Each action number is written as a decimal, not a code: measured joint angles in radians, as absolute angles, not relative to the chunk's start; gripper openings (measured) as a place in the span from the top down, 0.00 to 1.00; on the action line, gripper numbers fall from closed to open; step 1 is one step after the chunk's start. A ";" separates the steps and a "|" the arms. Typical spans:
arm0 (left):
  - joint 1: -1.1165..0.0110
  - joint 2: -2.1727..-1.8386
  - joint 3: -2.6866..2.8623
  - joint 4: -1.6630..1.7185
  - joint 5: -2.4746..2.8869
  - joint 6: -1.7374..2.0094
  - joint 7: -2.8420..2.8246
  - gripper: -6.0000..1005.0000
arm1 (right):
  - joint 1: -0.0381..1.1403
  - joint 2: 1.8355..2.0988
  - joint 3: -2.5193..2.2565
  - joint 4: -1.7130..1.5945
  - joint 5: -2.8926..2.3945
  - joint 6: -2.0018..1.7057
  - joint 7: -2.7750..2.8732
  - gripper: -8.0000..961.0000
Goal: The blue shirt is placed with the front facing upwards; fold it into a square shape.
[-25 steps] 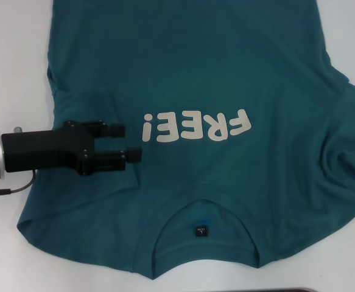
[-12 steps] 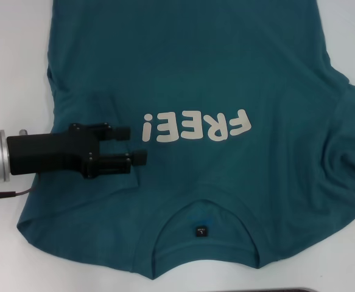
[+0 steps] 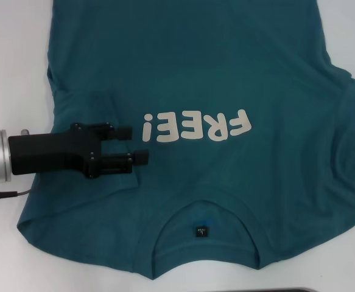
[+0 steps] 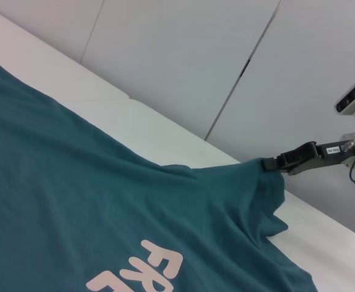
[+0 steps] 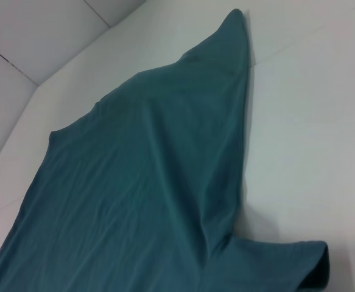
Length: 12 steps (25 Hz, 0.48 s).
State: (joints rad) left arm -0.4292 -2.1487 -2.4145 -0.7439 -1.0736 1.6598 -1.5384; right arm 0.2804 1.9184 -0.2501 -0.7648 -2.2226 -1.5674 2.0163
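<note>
The left gripper (image 3: 139,144) is held open over the blue shirt (image 3: 226,73), beside the "FREE!" lettering (image 3: 195,126); the right gripper (image 4: 273,163) pinches a sleeve, probably for folding.

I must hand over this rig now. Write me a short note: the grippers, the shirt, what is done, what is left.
Left gripper: open, over the blue shirt beside the lettering, holding nothing.
Right gripper: seen only from the left wrist view, at the shirt's raised far sleeve; it grips the cloth.
Shirt: front up on the table, collar nearest the robot.
Done: no fold finished.
Left: all folds into a square.
</note>
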 joint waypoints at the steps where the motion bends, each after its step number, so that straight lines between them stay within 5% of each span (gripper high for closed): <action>1: -0.429 -2.149 -2.415 -0.744 -1.074 1.660 -1.538 0.24 | 0.281 1.917 -0.250 -0.765 -2.223 -1.567 2.016 0.98; 12: -0.431 -2.149 -2.415 -0.744 -1.077 1.660 -1.538 0.24 | 0.317 1.915 -0.248 -0.792 -2.223 -1.583 2.019 0.98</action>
State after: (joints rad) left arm -0.4311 -2.1491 -2.4145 -0.7440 -1.0768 1.6604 -1.5385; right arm 0.3170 1.9148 -0.2482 -0.7923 -2.2226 -1.5832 2.0189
